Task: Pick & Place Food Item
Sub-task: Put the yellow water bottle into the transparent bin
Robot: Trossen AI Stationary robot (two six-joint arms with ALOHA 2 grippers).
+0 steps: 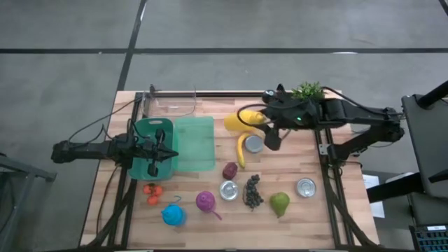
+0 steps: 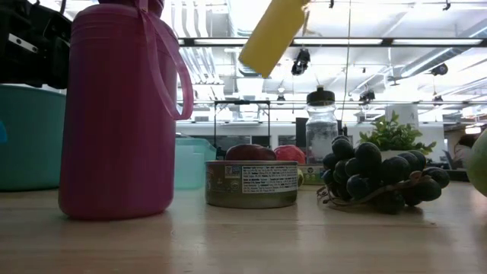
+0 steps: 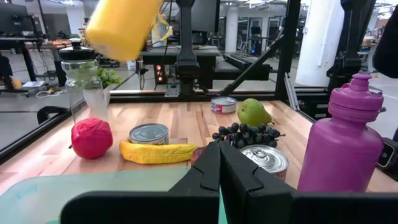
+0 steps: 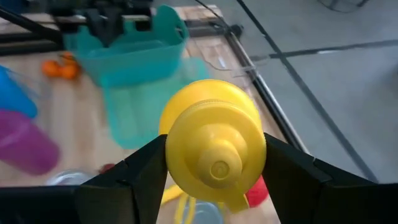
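Yellow mustard bottle is pinched between the right gripper jaws, lifted above the counter near a banana. It could slip and fall. Left gripper jaws clenched over the teal bin.

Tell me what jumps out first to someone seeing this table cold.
The yellow bottle lifted above the table middle, clamped in the right gripper. Next, the teal basket on the left with the left gripper shut over it. Then the pink bottle looming in the low view, beside a can and grapes.
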